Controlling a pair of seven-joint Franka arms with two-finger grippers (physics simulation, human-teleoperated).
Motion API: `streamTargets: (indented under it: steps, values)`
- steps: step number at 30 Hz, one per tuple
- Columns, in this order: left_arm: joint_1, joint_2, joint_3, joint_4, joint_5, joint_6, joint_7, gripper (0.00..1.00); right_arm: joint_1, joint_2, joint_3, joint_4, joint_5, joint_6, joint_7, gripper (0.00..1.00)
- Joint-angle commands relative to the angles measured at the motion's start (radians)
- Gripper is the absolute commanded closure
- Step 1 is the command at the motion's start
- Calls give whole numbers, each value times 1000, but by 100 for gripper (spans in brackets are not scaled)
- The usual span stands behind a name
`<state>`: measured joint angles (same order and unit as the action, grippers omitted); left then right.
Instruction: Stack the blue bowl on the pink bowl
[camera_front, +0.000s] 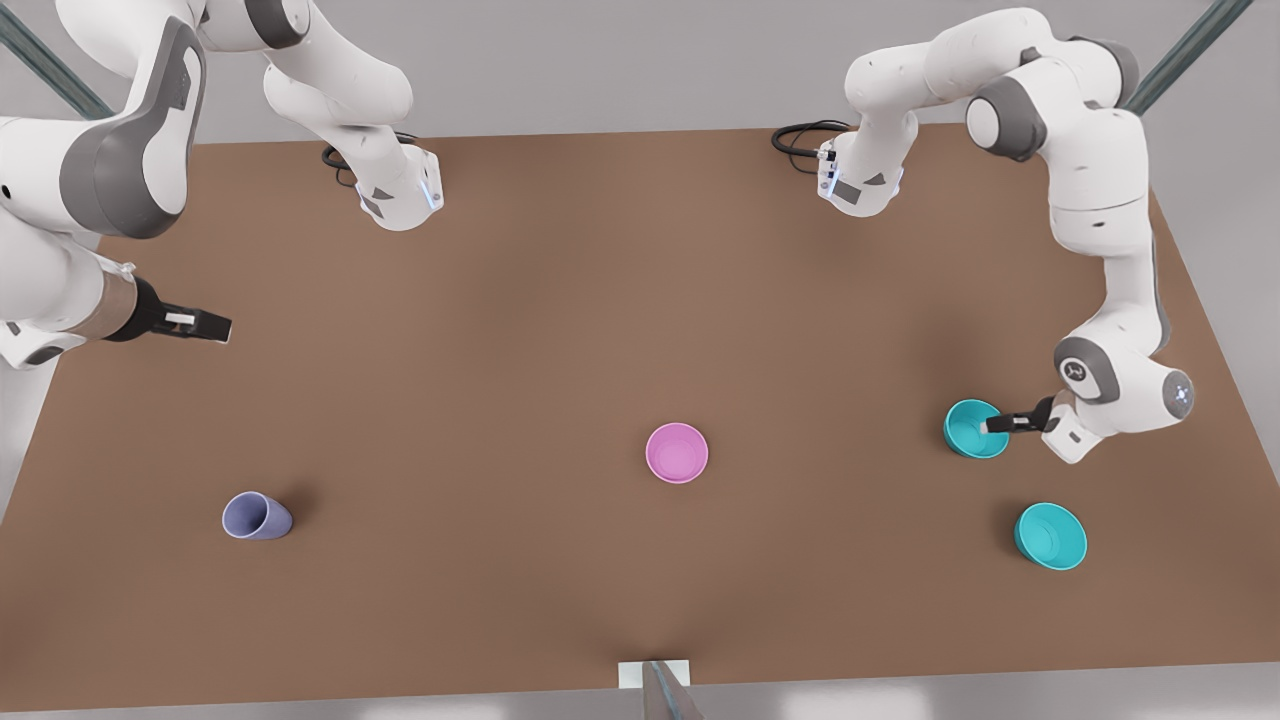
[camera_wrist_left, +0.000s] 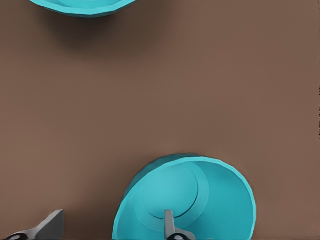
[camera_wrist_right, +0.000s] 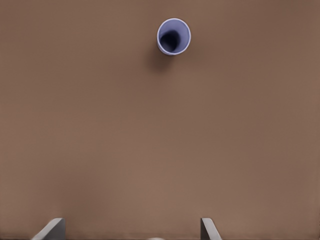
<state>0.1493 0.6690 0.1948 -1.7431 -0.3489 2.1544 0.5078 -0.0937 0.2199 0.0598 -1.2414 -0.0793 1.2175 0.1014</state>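
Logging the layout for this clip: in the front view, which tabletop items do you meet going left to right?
lavender cup → pink bowl → blue bowl, with the left gripper at its rim → wider turquoise bowl.

No readable text, label or number appears anywhere (bowls, cup and table are all plain).

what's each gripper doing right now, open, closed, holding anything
Left gripper: open, one finger inside the small glossy turquoise-blue plastic bowl, one outside its wall, not closed on it.
Right gripper: open, holding nothing, waiting above the brown table.
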Motion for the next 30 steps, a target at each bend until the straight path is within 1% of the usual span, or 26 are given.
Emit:
streamTargets:
  steps: [1,2,4,10,12,13,14,15,16,17,18,21,25,26,30]
  values:
    - [-4,0,0,0,-1,12,121,47,0,-1,0,0,0,-23,-137,0]
    - [-5,0,0,0,-1,-1,121,60,0,-1,0,0,0,-23,-137,0]
    - [-7,1,0,0,-1,-8,121,78,0,-1,0,0,0,-23,-137,0]
    - [-8,-11,-5,5,-1,-8,66,79,-3,4,0,0,1,-21,-137,0]
    - [-14,-49,-23,16,-1,-47,31,79,-4,4,0,0,1,-21,-138,0]
    - [-16,-55,-75,59,-1,-68,-31,79,-6,6,0,0,1,-21,-140,0]
    - [-25,-43,-118,141,-1,-155,-132,79,-6,4,0,0,1,-21,-140,0]
    - [-28,-29,-178,221,-1,-195,-256,79,-6,4,0,0,1,-19,-140,0]
    - [-30,-14,-244,255,1,-199,-374,79,-6,4,0,0,1,-19,-140,0]
    - [-152,12,-293,313,27,-186,-528,79,-6,6,0,0,1,-19,-140,0]
    - [-246,37,-288,345,38,-160,-624,79,-6,6,0,0,1,-19,-140,0]
    - [-419,109,-288,465,42,-145,-890,79,-6,13,0,0,1,-19,-140,0]
    - [-502,121,-288,468,42,-123,-1028,79,-12,44,0,7,1,-24,-140,0]
    - [-524,136,-288,468,41,-64,-1081,79,-12,44,0,5,3,-26,-137,0]
    - [-539,159,-290,470,36,-39,-1111,79,-14,56,-1,7,1,-20,-137,0]
